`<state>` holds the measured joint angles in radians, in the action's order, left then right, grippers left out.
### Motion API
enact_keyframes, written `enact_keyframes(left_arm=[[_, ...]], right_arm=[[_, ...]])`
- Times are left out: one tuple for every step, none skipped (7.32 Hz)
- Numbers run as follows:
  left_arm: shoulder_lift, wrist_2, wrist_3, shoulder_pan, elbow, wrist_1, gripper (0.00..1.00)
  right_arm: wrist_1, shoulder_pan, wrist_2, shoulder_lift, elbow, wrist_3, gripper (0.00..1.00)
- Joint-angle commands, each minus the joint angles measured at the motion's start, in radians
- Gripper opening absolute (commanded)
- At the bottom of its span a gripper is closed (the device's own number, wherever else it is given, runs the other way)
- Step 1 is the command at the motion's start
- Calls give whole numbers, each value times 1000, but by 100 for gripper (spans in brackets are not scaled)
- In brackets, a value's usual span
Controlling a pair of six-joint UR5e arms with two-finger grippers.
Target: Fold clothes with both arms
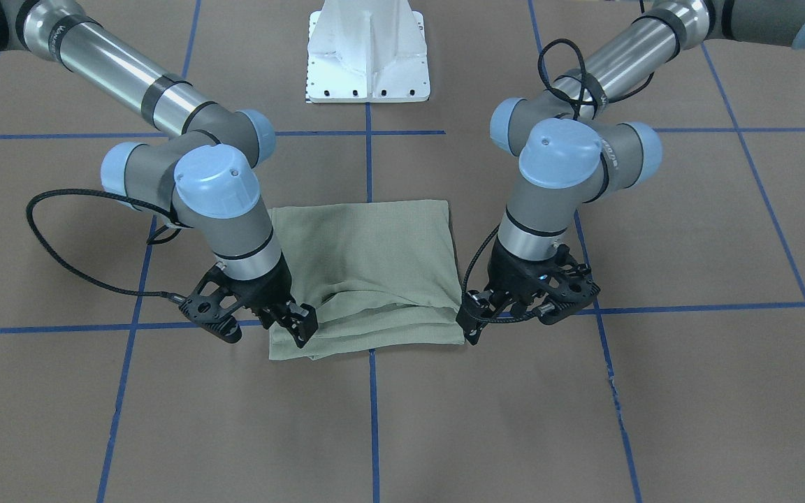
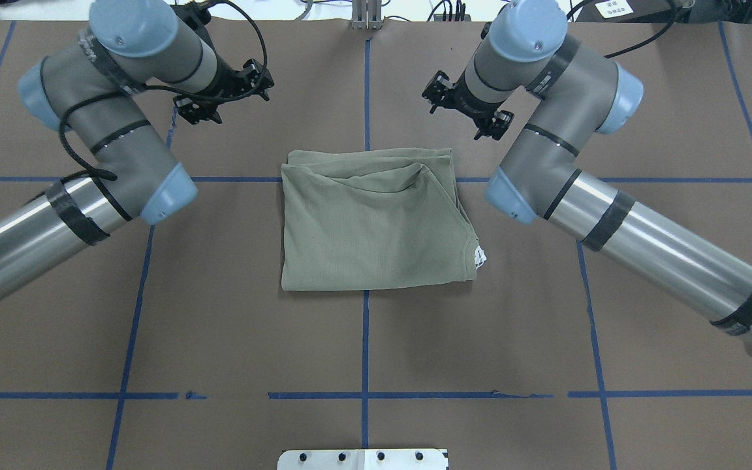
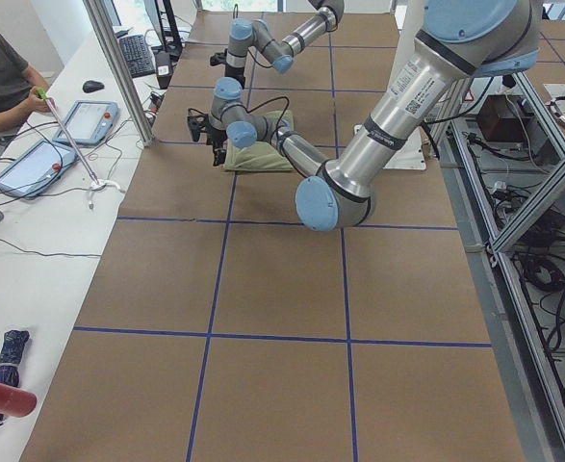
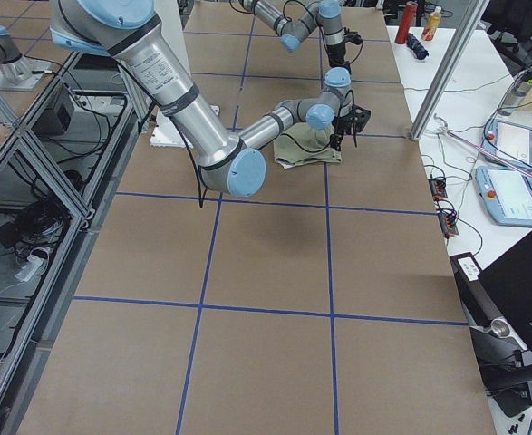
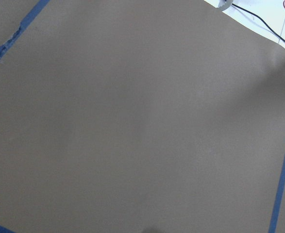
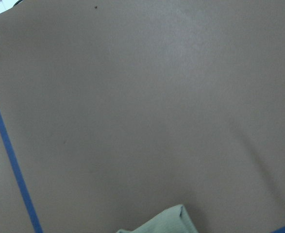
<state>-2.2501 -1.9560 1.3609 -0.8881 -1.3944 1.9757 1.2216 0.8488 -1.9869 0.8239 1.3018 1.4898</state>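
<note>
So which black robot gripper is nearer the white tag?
The black right gripper, at the overhead view's right; the white tag sticks out of the pale green folded shirt there.

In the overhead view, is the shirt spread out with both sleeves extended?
No, the shirt lies folded into a compact, roughly square bundle, and no sleeve extends from it.

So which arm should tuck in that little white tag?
Probably the right. The tag sticks out at the shirt's edge on that arm's side, so the right gripper has the shorter reach; the left gripper would have to cross the shirt.
</note>
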Motion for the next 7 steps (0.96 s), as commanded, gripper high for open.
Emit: enact_keyframes(left_arm=[[114, -72, -405, -182, -34, -4, 100], [177, -102, -589, -274, -44, -6, 100], [246, -106, -711, -338, -90, -29, 100], [347, -106, -905, -397, -147, -55, 100], [456, -106, -1182, -495, -182, -69, 100], [511, -110, -1336, -570, -184, -84, 100], [555, -174, -1394, -639, -186, -87, 100]], right_arm=[[38, 210, -129, 102, 2, -420, 100], [97, 304, -160, 147, -1, -670, 100], [231, 382, -161, 171, 22, -879, 100], [366, 453, -164, 214, 84, -1077, 100], [497, 514, -171, 284, 168, -1270, 100], [606, 548, -191, 369, 263, -1468, 100], [624, 588, -252, 444, 284, -1606, 100]])
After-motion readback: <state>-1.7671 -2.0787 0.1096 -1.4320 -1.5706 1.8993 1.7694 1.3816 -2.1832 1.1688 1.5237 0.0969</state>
